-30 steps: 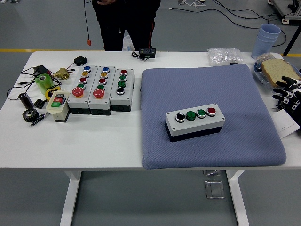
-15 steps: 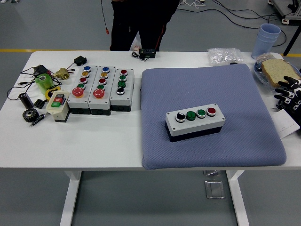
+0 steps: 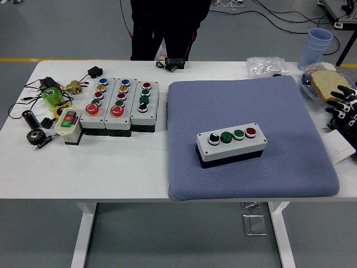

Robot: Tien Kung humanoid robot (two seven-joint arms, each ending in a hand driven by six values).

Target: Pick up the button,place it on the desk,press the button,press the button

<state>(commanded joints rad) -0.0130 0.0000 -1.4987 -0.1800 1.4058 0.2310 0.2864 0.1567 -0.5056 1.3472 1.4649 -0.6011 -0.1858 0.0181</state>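
Note:
A grey button box point(image 3: 231, 144) with a black knob, two green buttons and a red button lies on the blue-grey mat point(image 3: 251, 106) near its middle. My right hand point(image 3: 345, 106) is at the picture's right edge, over the table beside the mat, well to the right of the box, with its fingers spread and holding nothing. My left hand is out of view.
Three more button boxes point(image 3: 120, 106) stand side by side left of the mat, with a small switch box point(image 3: 68, 124), a gear point(image 3: 36, 135) and small parts further left. Bread point(image 3: 329, 85), stacked cups point(image 3: 317, 47) and a plastic bag point(image 3: 266, 66) are at the back right. A person point(image 3: 167, 28) stands at the far side.
My right hand has stayed about where it was. The person at the far side has shifted to the right. The button box has not moved.

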